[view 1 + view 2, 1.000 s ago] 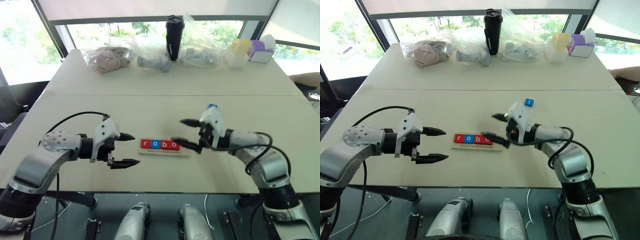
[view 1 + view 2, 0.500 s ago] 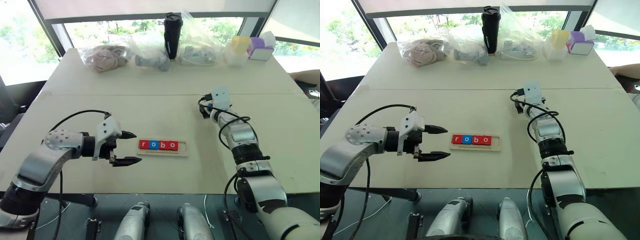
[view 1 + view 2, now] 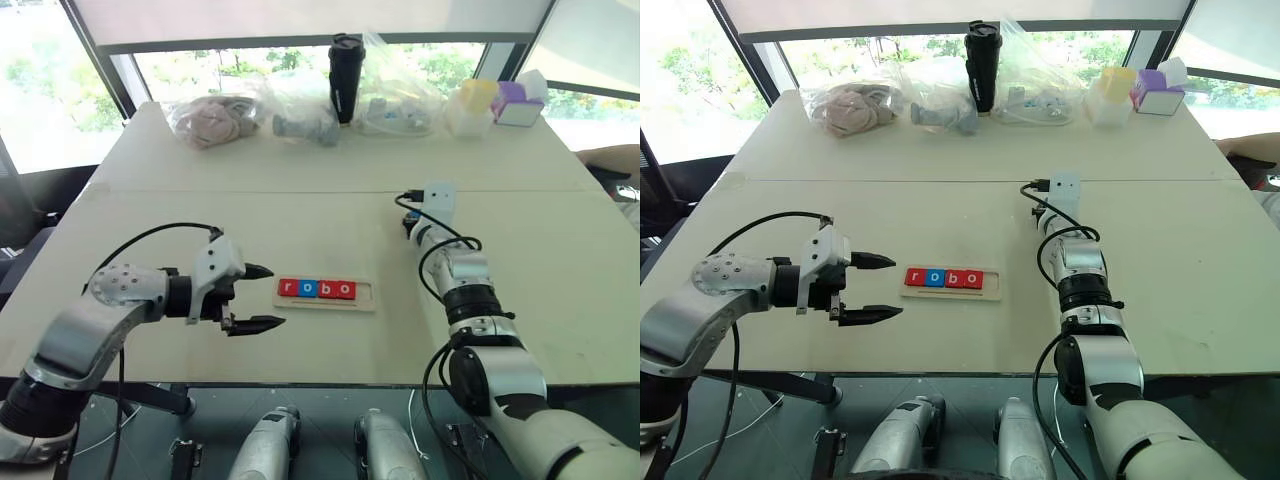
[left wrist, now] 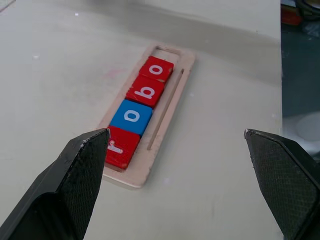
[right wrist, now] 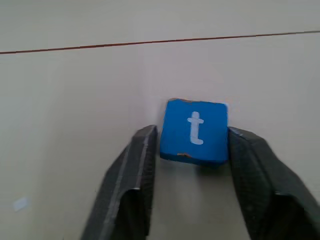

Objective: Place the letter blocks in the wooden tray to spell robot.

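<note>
The wooden tray [image 3: 366,292] lies mid-table holding several letter blocks that read r, o, b, o: red r [image 4: 119,146], blue o [image 4: 131,116], red b [image 4: 145,91], red o [image 4: 156,69]. Its right-end slot is bare. My left gripper [image 3: 272,296] hovers open just left of the tray, with nothing between its fingers. Farther back and to the right, my right gripper [image 5: 194,132] is shut on the blue t block [image 5: 195,125], one finger against each side. The block sits low over the table. From the head views the right wrist hides that block.
Along the table's far edge stand a black tumbler [image 3: 345,62], several clear plastic bags [image 3: 215,115] of items, a yellow container [image 3: 478,95] and a purple box [image 3: 517,100]. A seam crosses the table behind the tray. A person's arm [image 3: 610,158] shows at the right edge.
My right arm swung from the tray's right end back and to the right, reached the blue t block, and its fingers closed on it. The left arm stayed put.
</note>
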Controlling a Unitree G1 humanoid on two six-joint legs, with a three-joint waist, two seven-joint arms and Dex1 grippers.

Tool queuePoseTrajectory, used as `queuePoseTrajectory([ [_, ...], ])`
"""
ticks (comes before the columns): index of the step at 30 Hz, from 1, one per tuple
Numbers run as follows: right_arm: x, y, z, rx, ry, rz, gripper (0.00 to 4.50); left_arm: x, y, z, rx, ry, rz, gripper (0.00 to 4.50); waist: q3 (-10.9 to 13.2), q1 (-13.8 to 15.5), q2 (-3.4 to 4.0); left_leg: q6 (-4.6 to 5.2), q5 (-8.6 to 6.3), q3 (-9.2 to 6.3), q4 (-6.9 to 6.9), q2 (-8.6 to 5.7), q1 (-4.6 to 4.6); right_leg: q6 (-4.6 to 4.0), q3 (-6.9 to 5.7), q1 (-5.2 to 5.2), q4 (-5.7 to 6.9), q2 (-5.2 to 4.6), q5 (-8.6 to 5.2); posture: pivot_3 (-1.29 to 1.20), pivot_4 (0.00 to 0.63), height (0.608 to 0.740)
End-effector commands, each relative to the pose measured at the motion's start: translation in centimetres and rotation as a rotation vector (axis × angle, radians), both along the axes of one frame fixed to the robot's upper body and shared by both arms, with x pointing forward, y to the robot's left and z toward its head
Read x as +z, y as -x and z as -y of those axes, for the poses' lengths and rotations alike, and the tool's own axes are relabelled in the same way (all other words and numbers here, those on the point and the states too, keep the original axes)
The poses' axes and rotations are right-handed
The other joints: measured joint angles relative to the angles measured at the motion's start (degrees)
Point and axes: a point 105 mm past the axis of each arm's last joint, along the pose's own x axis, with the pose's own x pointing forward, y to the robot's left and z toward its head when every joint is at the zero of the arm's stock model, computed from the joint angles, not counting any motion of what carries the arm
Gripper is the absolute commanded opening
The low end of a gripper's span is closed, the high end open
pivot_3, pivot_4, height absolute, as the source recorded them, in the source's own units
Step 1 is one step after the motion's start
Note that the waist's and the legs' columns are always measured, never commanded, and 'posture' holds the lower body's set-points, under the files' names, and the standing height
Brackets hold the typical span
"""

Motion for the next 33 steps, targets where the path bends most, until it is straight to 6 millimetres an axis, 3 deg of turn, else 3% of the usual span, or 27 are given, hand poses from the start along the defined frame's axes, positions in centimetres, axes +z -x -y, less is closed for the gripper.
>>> queuePoseTrajectory([
  [1, -0.5, 0.1, 0.0, -0.013, -0.026, -0.027, 1.17, 3.0, -2.2, -0.7, 0.083, 0.032, 0.189, 4.5, 0.0, 0.0, 0.0, 0.0, 0.0, -0.01, 0.0, 0.0, 0.0, 0.0, 0.0, 0.0, 0.0, 0.01, 0.0, 0.0, 0.15, 0.74],
  [8, -0.4, 0.3, 0.4, -0.017, 0.013, -0.032, 1.17, 3.8, -2.9, -0.2, 0.088, 0.067, 0.245, 4.5, 0.0, -0.2, -0.01, 0.0, 0.0, -0.02, 0.0, 0.0, 0.0, 0.02, 0.01, 0.0, 0.01, 0.03, 0.01, 0.0, 0.15, 0.74],
  [12, 2.4, 1.0, 1.0, 0.015, 0.103, 0.064, 1.17, 3.6, -2.7, -0.1, 0.076, 0.068, 0.233, 4.5, 0.0, 0.2, 0.0, 0.0, 0.0, -0.04, 0.0, 0.0, -0.02, 0.01, 0.0, -0.02, 0.0, 0.02, 0.01, 0.0, 0.15, 0.74],
  [15, 5.3, 4.7, 2.0, 0.078, 0.194, 0.165, 1.17, 3.5, -2.5, -0.2, 0.079, 0.075, 0.221, 4.5, 0.0, 0.5, 0.04, 0.0, 0.0, -0.06, -0.06, -0.04, -0.14, 0.03, 0.0, -0.13, -0.01, -0.04, 0.0, 0.0, 0.15, 0.74],
  [18, 4.8, 9.5, 1.7, 0.17, 0.182, 0.13, 1.17, 3.4, -2.3, 0.0, 0.074, 0.105, 0.204, 4.5, 0.0, 0.4, 0.04, 0.06, -0.07, -0.09, -0.17, -0.1, -0.23, 0.2, -0.02, -0.21, -0.01, -0.17, -0.08, 0.0, 0.15, 0.74],
  [23, 2.2, 14.5, 1.1, 0.165, 0.079, 0.031, 1.17, 3.6, -2.4, 1.1, 0.058, 0.194, 0.197, 4.5, 0.0, -0.1, 0.0, 0.03, -0.1, -0.08, -0.22, 0.03, -0.13, 0.13, -0.03, -0.2, 0.0, -0.25, -0.13, 0.0, 0.15, 0.74],
  [30, 0.8, 16.0, -1.4, 0.222, 0.004, 0.036, 1.17, 1.0, -0.5, 2.8, -0.089, 0.138, 0.072, 4.5, 0.0, 0.2, 0.01, -0.12, -0.18, -0.08, -0.2, 0.04, -0.12, -0.15, -0.02, -0.14, -0.15, -0.29, -0.13, 0.0, 0.15, 0.74],
  [33, 0.3, 16.3, -1.6, 0.233, 0.012, 0.01, 1.17, 0.0, 0.0, 3.0, -0.138, 0.084, 0.043, 4.5, 0.0, 0.3, 0.01, -0.13, -0.19, -0.08, -0.23, 0.03, -0.2, -0.14, -0.06, -0.17, -0.27, -0.32, -0.15, 0.0, 0.15, 0.74],
])
